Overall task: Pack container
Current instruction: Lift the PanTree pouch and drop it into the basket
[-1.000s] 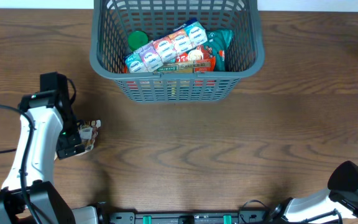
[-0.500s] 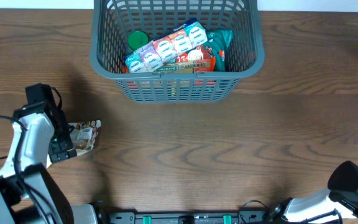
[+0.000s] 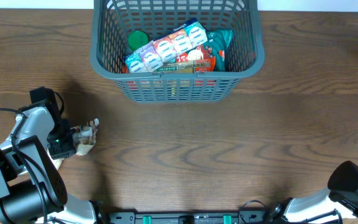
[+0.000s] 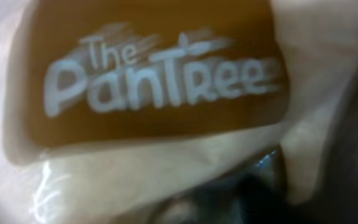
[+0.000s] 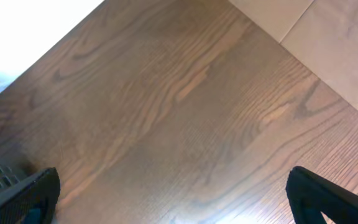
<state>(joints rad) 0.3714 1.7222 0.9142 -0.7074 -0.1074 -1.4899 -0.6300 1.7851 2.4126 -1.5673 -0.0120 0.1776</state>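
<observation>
Up at the far middle of the brown wood table (image 3: 229, 143), big grey container (image 3: 176, 89). Sits flat, open side up, sides full of little slots, thick rim (image 3: 98, 59) all round. Holds snacks already: a row of small bright packets (image 3: 166, 47) lying slantwise on top, a green round thing (image 3: 137, 39) at the left end, a teal bag (image 3: 220, 40) at the right end, a red and orange packet (image 3: 196, 62) under the row by the near wall. Down at the left, well apart from the container, left arm (image 3: 33, 127) bent low over the table. At its end, left gripper (image 3: 72, 142) right up against a small snack packet (image 3: 86, 134). Looks to be touching it, but cannot tell whether squeezed onto it or just beside it, fingers hidden. From the left wrist, only that packet, very close and blurry: cream wrapper, brown label (image 4: 148, 74), white letters spelling "The PanTree". Over at the near right corner, right arm (image 3: 352, 180) tucked low, far from the container and from the packet. Up front, right gripper (image 5: 176, 199) spread wide, one dark fingertip (image 5: 27, 193) at each bottom corner of the right wrist view, only bare wood between, gripping nothing. Past the table edge in that view, pale floor (image 5: 328, 56). Along the near edge of the table, a black bar with green bits (image 3: 179, 218).
</observation>
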